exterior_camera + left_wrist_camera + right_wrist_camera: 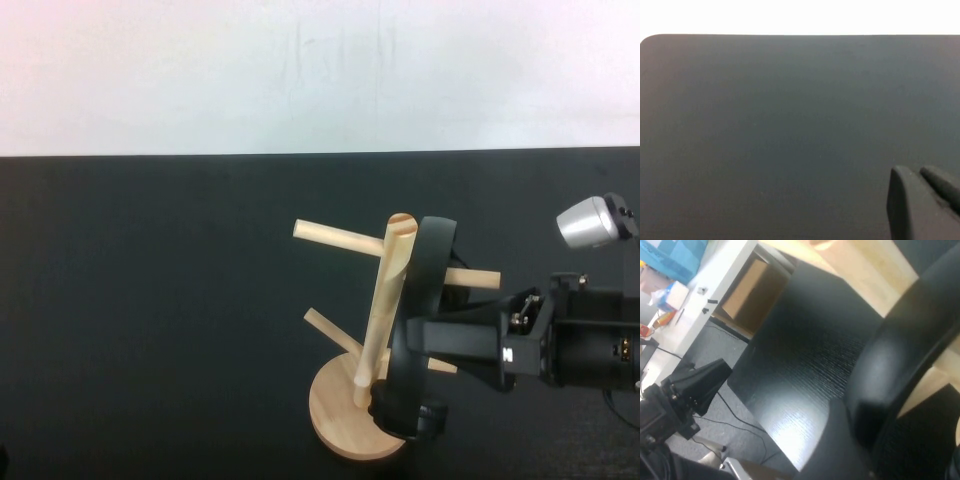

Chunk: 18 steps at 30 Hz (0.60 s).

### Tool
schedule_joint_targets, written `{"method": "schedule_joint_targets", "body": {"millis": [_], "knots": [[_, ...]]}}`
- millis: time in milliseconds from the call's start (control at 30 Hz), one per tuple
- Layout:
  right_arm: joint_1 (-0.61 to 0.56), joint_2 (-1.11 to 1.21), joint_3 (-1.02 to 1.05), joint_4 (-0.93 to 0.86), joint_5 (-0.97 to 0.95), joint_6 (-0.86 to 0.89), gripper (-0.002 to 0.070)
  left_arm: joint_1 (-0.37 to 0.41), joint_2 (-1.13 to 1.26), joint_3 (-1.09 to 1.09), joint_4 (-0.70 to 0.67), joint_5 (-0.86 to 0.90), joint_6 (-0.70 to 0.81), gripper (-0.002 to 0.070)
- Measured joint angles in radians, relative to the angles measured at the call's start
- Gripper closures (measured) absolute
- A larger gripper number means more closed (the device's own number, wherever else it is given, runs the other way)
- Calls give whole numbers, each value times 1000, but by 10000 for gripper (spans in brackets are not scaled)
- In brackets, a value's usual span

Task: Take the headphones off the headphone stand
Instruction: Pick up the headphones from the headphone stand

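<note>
- Two arms on this rig, but only the right one is in the play: the right gripper (425, 345) reaches in from the right edge at mid-height on the headphones (420, 300).
- The headphones hang on the headphone stand (375, 330), headband looped over the upper right peg, earcups down by the round base near the front of the table (150, 300).
- The right fingers sit wide open across the headband; the right wrist view shows the band (910, 345) filling the frame right at the fingertip.
- The band's long axis runs near upright along the post, so I judge the lift must go up and off the peg's right-hand tip.
- The left gripper (927, 200) hangs over bare tabletop, well away; its fingers are closed.
</note>
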Motion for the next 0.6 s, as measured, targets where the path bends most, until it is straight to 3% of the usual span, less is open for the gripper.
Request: {"method": "schedule_joint_targets", "body": {"millis": [233, 433, 500, 600], "knots": [[10, 50, 0, 3, 66, 0, 210, 0, 0, 0, 0, 0, 0, 673], [91, 112, 0, 15, 51, -30, 220, 0, 0, 0, 0, 0, 0, 673], [108, 124, 0, 15, 41, -34, 266, 0, 0, 0, 0, 0, 0, 673], [114, 126, -1, 17, 36, -38, 416, 0, 0, 0, 0, 0, 0, 673]]}}
